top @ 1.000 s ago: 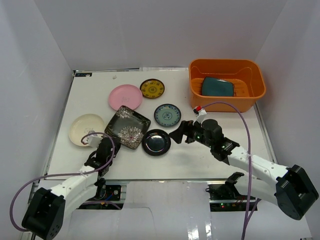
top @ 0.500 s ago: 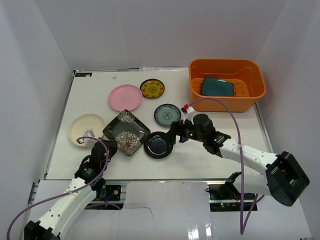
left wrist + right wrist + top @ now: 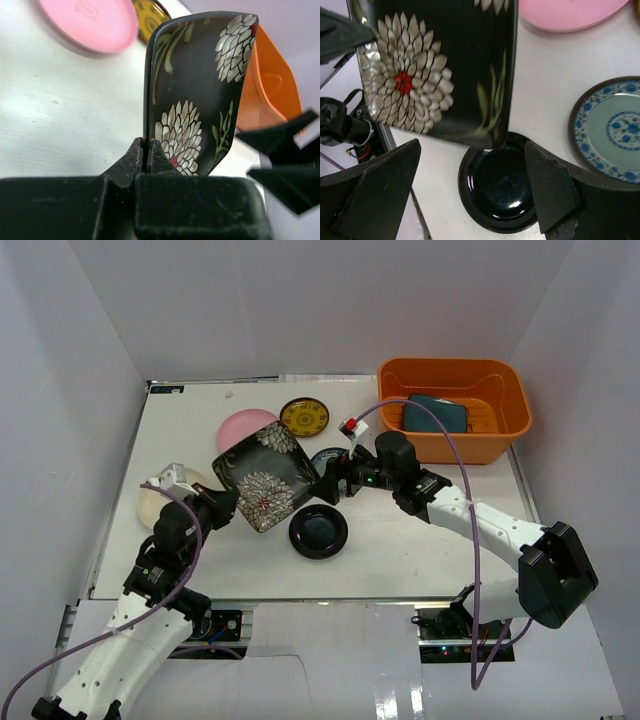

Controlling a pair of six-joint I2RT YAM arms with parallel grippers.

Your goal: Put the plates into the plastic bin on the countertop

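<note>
The black flowered plate (image 3: 262,480) has come up off the bench (image 3: 180,430) since a second ago. The left gripper (image 3: 222,503) is clamped tight on its near-left edge and holds it tilted up on edge. The right arm has swung left, and the right gripper (image 3: 328,485) stands with jaws wide just beside the plate's right corner, not closed on it.

The glossy black plate (image 3: 318,530) lies flat on the bench just below that corner. The blue-patterned plate (image 3: 615,130) sits beside it, with the pink plate (image 3: 243,427) and yellow plate (image 3: 304,417) farther back. The cream plate (image 3: 150,502) is partly hidden by the left arm. The orange bin (image 3: 510,430) stands at the far right — the teal square plate (image 3: 436,413) rests inside.
</note>
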